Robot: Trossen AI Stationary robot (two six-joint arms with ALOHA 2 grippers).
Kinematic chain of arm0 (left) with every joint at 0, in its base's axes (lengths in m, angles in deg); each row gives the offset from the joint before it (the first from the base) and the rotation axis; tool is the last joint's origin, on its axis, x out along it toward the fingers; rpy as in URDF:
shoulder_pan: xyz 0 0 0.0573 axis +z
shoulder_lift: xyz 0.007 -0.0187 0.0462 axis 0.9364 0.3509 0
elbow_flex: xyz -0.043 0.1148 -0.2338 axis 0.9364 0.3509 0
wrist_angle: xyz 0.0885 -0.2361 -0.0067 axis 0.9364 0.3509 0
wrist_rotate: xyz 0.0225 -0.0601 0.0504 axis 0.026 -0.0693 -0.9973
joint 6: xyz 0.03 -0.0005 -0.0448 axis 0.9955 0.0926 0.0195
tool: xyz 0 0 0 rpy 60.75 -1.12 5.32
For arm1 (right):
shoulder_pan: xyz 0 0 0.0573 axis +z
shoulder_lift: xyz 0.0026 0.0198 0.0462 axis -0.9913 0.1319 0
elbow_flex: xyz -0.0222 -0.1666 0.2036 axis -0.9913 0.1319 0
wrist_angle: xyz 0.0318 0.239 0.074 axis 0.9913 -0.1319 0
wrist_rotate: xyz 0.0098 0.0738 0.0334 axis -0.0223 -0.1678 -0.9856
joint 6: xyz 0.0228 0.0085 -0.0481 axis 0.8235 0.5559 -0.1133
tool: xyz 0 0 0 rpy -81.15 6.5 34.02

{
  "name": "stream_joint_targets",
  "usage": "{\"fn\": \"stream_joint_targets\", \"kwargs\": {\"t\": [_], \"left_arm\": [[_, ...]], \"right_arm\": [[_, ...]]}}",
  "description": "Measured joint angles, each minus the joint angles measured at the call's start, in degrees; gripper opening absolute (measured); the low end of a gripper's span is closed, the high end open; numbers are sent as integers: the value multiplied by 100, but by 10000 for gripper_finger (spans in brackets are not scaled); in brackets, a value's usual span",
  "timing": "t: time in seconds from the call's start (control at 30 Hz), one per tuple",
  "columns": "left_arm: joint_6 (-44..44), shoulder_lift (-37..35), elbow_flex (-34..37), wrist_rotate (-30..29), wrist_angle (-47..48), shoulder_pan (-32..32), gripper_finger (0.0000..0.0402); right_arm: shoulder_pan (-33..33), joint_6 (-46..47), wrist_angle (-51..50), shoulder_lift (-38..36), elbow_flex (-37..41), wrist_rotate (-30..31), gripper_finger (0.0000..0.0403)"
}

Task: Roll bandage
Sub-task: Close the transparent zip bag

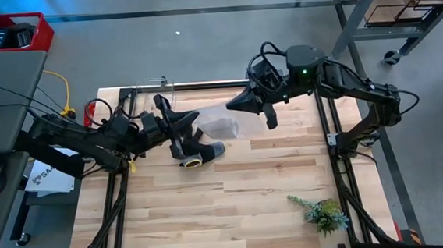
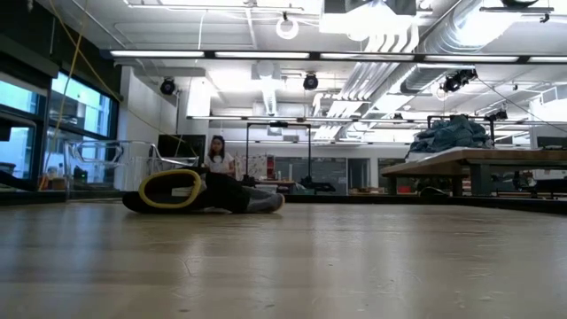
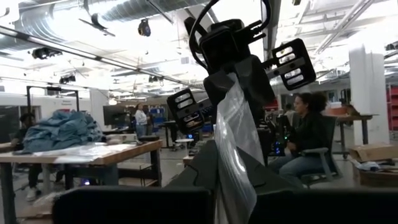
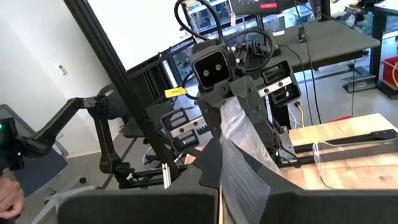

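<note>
A clear, shiny, crinkled bandage spans the gap between my two grippers above the table's far middle. My left gripper [image 1: 196,118] points toward the table's right and is shut on one end. My right gripper [image 1: 234,104] points toward the table's left and is shut on the other end. A black-and-grey work glove [image 1: 198,151] with a yellow cuff [image 2: 171,190] lies flat on the table just near of the left gripper. My left gripper pinches one end of the bandage between its two fingers, coming level from the table's left. The bandage is lifted clear and runs as a gathered band up to the other gripper. My right gripper pinches the bandage's other end [image 4: 239,168] between its two fingers, coming level from the table's right. The bandage [image 1: 220,130] is clear of the table, and part of it sags between the grippers.
A small green plant sprig [image 1: 321,212] lies at the near right. A clear plastic holder [image 1: 161,83] stands at the far edge. Black frame rails [image 1: 334,139] run along both sides of the table. People sit and stand in the room beyond [image 3: 308,124].
</note>
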Motion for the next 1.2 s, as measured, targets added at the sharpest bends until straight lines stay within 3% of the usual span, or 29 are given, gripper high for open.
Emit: {"fn": "stream_joint_targets", "kwargs": {"t": [0.37, 0.63, 0.77, 0.87, 1.03, 1.2], "left_arm": [[-903, -154, 0, -37, 780, -2, 1], [-1282, -533, 0, -145, 1501, 0, 0], [-1596, -556, -14, -156, 1970, 44, 0], [-1859, -377, -395, -9, 2892, 128, 0], [-1769, 292, -1670, 470, 4635, 401, 0], [-1336, 1045, -2827, 1004, 5916, 629, 0]], "right_arm": [[-42, 6, -319, -30, 0, 266, 18], [-42, -161, -971, -250, 0, 1125, 118], [-42, -477, -1018, -428, 0, 1197, 170], [-5, -624, -1112, -485, -1, 1026, 188], [240, -1127, -1880, -216, -2, 960, 189], [480, -1827, -2297, 114, 0, 1560, 189]]}}
